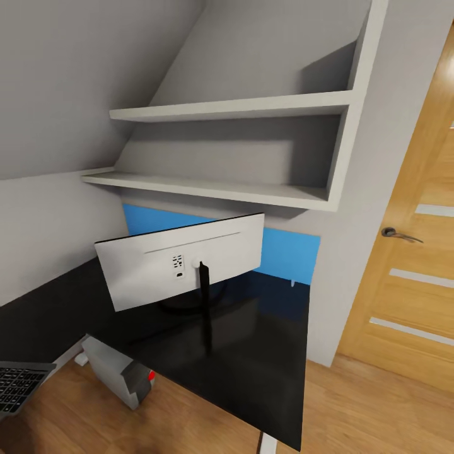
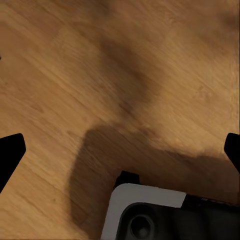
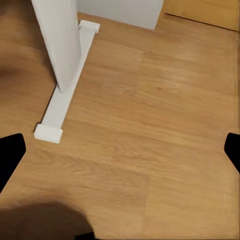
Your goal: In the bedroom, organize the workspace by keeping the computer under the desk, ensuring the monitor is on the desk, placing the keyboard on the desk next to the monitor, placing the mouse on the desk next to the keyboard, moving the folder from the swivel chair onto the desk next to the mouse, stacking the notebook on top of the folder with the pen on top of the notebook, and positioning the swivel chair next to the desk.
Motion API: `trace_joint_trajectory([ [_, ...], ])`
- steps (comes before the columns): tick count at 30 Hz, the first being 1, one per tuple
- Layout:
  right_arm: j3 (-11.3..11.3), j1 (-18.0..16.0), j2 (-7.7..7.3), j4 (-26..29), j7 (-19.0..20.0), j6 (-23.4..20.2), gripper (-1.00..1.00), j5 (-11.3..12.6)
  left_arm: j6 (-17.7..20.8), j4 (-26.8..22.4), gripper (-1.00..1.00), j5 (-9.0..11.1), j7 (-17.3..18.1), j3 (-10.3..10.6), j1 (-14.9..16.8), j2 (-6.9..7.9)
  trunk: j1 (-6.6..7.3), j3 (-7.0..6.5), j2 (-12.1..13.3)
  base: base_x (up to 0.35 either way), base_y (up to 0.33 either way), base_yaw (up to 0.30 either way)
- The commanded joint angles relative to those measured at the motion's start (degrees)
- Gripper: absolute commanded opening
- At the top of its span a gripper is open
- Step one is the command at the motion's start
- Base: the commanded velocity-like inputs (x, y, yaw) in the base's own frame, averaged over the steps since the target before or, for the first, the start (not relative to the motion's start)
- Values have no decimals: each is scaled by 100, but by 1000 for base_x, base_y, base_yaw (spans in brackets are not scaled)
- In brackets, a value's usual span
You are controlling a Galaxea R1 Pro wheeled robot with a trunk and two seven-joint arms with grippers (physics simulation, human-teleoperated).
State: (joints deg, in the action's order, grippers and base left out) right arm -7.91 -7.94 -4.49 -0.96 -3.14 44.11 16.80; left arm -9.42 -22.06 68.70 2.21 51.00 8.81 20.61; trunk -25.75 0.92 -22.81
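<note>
The monitor (image 1: 183,268) stands on the glossy black desk (image 1: 265,353) with its light-grey back toward the head camera, its thin black stand rising from the middle of the top in front of the blue back panel (image 1: 287,252). The computer (image 1: 116,375) sits on the wooden floor (image 1: 378,410) under the desk's near edge, a white desk leg (image 3: 62,55) showing in the right wrist view. The keyboard (image 1: 22,384) lies low at the head view's left edge, off the desk, partly cut off, so its long axis cannot be fixed with confidence. Left gripper (image 2: 120,150) – fingertips spread to both edges of its wrist view, jaws wide, nothing between them, floor and a part of the robot's own body beneath. Right gripper (image 3: 120,150) – likewise spread wide and unloaded above bare floor. Judgement: the keyboard lies to the robot's left, so the left arm is the nearer one for lifting it onto the desk beside the monitor.
</note>
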Motion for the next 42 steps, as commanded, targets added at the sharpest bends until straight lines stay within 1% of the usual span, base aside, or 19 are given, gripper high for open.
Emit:
trace_joint_trajectory([
  [1,-52,-6,-12,-10,-31,16,100,63,166,-378,100,59,13,-8,6,238,-3,10,-10,0,0,0],
  [2,-52,-6,-16,-10,-31,17,100,80,264,-566,100,59,11,-56,6,353,-3,10,-10,0,0,0],
  [3,-54,-6,-25,-10,-30,18,100,113,629,-1121,100,55,-23,-293,7,673,-3,10,-10,0,0,0],
  [6,-55,-6,-31,-10,-29,18,100,134,1361,-1753,100,38,-214,-786,7,1019,-3,10,-10,0,0,0],
  [9,-53,-6,-33,-10,-29,19,100,146,2663,-2781,100,9,-805,-1753,7,1404,-3,10,-10,0,0,0],
  [12,-53,-6,-40,-10,-30,19,100,154,3526,-3548,100,-1,-1408,-2430,7,1544,-3,10,-10,0,0,0],
  [14,-52,-6,-47,-10,-34,19,100,160,4459,-4347,100,-4,-2214,-3161,10,1600,-3,10,-10,0,0,0],
  [15,-52,-6,-48,-8,-34,19,100,161,4696,-4551,100,-5,-2444,-3346,13,1604,-3,10,-10,0,0,0],
  [16,-52,-6,-49,-6,-36,19,100,163,5150,-4962,100,1,-2907,-3694,37,1608,-3,10,-10,0,0,0],
  [19,-49,-6,-78,-3,-37,19,100,168,5949,-5718,100,172,-3747,-4170,245,1667,-3,10,-10,0,0,0],
  [20,-47,-6,-118,-2,-37,16,100,170,6197,-5887,100,382,-4039,-4292,408,1751,-3,10,-10,0,0,0],
  [22,-45,-6,-183,-1,-38,14,100,177,6457,-5874,100,1075,-4373,-4420,729,1948,-3,10,-10,0,0,0],
  [24,-45,-6,-203,2,-38,14,100,179,6519,-5795,100,1455,-4465,-4449,880,2035,-3,10,-10,0,0,0],
  [25,-41,-6,-218,4,-38,14,100,179,6558,-5717,100,1752,-4527,-4468,1041,2102,-3,10,-10,0,0,0],
  [27,-38,-6,-249,8,-38,16,100,181,6597,-5646,100,2015,-4592,-4485,1298,2159,-3,10,-10,0,0,0],
  [31,-36,-6,-299,94,-44,12,100,207,6630,-5591,100,2229,-4832,-4493,1671,2204,-3,10,-10,0,0,0],
  [34,-41,-6,-348,151,-31,16,100,438,6622,-5577,100,2273,-5042,-4493,1781,2215,-3,10,-10,0,0,0],
  [40,-50,-6,-416,183,20,30,100,743,6613,-5565,100,2242,-5245,-4455,1826,2158,-3,10,-10,0,0,0],
  [42,-54,-6,-420,188,26,33,100,774,6612,-5564,100,2142,-5393,-4246,1831,2048,-3,10,-10,0,0,0],
])
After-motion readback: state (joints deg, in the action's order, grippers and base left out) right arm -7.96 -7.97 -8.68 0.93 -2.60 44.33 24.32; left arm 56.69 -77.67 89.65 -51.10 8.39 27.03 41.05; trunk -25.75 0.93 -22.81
